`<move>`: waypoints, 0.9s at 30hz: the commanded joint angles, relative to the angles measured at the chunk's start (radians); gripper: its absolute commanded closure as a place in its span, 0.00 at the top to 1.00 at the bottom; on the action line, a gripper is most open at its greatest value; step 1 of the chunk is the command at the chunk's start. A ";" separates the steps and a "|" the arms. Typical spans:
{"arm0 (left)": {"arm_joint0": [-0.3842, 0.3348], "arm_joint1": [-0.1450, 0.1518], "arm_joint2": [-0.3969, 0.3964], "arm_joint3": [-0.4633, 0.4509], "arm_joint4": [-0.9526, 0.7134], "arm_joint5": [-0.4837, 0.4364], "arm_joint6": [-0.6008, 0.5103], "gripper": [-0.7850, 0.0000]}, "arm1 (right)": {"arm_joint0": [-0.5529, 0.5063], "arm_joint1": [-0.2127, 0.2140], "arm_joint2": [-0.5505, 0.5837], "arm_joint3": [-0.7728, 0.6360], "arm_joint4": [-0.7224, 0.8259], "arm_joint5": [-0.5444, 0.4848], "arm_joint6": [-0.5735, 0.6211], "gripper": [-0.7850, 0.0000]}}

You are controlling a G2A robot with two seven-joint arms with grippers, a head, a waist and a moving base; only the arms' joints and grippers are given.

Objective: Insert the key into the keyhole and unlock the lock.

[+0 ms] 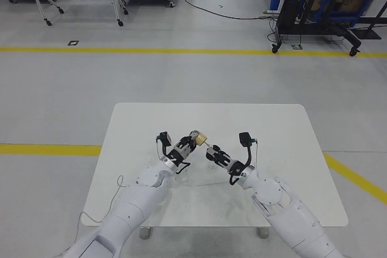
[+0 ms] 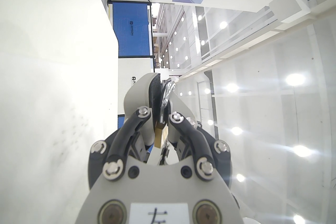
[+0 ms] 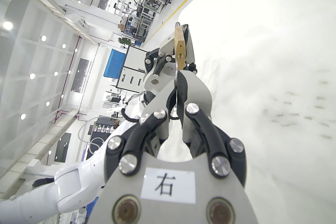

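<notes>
You are working over a white rectangular bench (image 1: 277, 129), and both arms are hovering above its middle with their loads lifted clear of the surface, so the pick-up stage is looking finished. Your left pincer (image 1: 192, 142) is clamping a small brass padlock (image 3: 180, 41), presenting its keyhole (image 3: 180, 55) towards the other arm. Your right pincer (image 3: 179, 83) is pinching a slim silver key (image 3: 177, 69) by its head, with the blade sticking straight out beyond the tips and meeting the keyhole. The insertion seems to be under way (how deep the blade is sitting, you cannot tell from here). By my reading, the push home and the unlocking turn are what is remaining. The padlock is sitting just beyond the key's tip, in line with it.
</notes>
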 commanded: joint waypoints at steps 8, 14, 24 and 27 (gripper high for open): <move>-0.008 -0.012 -0.016 0.019 -0.002 0.002 -0.033 0.00 | -0.005 -0.003 0.008 -0.006 0.004 0.001 0.016 0.00; -0.011 -0.020 -0.023 0.021 0.005 -0.003 -0.040 0.00 | 0.001 -0.008 0.005 0.002 0.005 0.005 0.015 0.00; -0.020 -0.030 -0.036 0.034 0.028 0.005 -0.054 0.00 | 0.004 -0.011 0.022 0.012 0.010 -0.007 0.017 0.00; -0.020 -0.032 -0.042 0.037 0.030 0.006 -0.056 0.00 | 0.003 -0.012 0.025 0.011 0.011 -0.009 0.016 0.00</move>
